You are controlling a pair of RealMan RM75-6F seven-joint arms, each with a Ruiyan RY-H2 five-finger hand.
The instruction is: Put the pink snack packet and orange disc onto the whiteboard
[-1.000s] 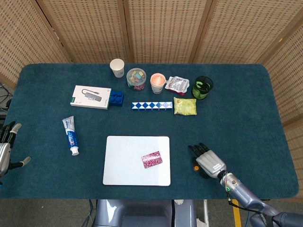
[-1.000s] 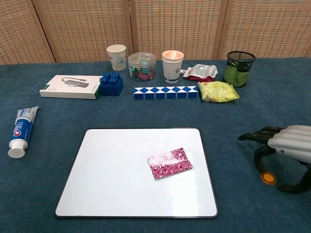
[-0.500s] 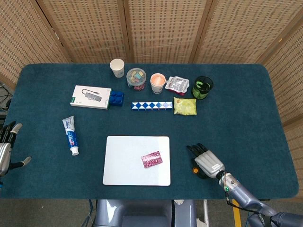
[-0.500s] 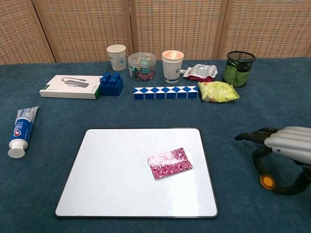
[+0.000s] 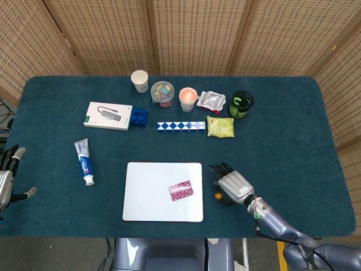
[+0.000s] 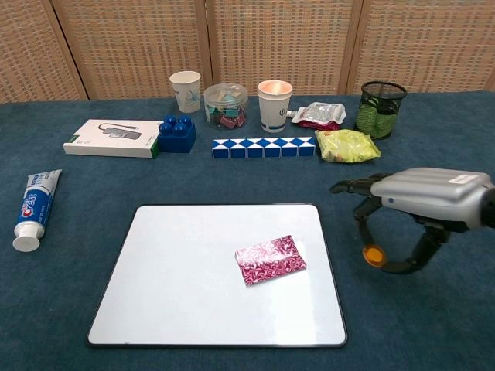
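Observation:
The pink snack packet (image 5: 181, 190) (image 6: 271, 260) lies flat on the right half of the whiteboard (image 5: 149, 192) (image 6: 186, 286). My right hand (image 5: 230, 184) (image 6: 421, 202) hangs just right of the board's right edge and pinches the small orange disc (image 5: 218, 196) (image 6: 373, 255) between thumb and a finger, lifted off the blue cloth. The other fingers reach out toward the board. My left hand (image 5: 8, 175) rests at the table's far left edge with its fingers apart and nothing in it; the chest view does not show it.
A toothpaste tube (image 5: 84, 162) lies left of the board. Along the back stand a white box (image 5: 107, 116), blue brick (image 5: 139, 117), blue-white snake puzzle (image 5: 181, 125), two paper cups (image 5: 139, 80), a clip jar (image 5: 162, 94), snack bags (image 5: 220, 126) and a mesh cup (image 5: 241, 104).
My right hand has lifted the orange disc off the cloth and carried it left, up to the whiteboard's right edge. The packet and my left hand have not moved.

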